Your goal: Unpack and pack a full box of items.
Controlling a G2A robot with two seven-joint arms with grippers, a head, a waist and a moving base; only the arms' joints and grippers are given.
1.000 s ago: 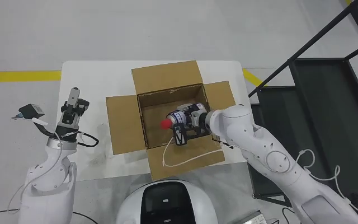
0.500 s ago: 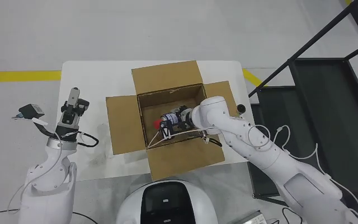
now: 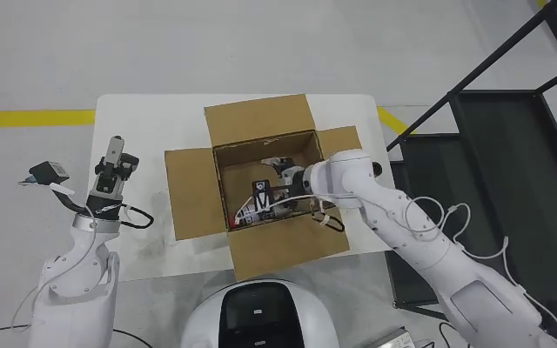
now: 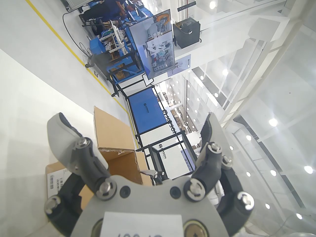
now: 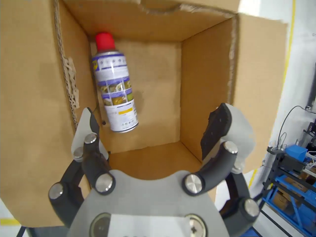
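**One spray can in the box, both claws empty**

I have the right claw (image 5: 153,117) over the open top of the brown cardboard box (image 5: 207,75), looking down into it. Its jaws stand wide apart and grip nothing. Below them, on the box floor, lies the task's item: a white-and-blue labelled spray can with a red cap (image 5: 114,85). It rests on its side along one side wall, with the cap pointing into a corner. I cannot tell whether it touches the wall or lies just beside it. The can is free of the claw and well below the fingertips.

From the top camera, the box (image 3: 259,117) sits in the middle of the white desk (image 3: 139,122) with all four flaps folded outward. The right claw (image 3: 261,196) is inside the opening, near its middle.

The left claw (image 4: 134,124) is held up near the left edge of the desk, well apart from the box. Its jaws are spread too, with nothing between them, and it points out into the room.

As for progress, the can is the one item I can make out in the box, and the cardboard floor around it is bare. I judge this to be one end of the job. Either the unpacking is down to its last piece or the packing has just one piece in, and I cannot say which. A full box is a long way off, and the flaps are not yet closed.
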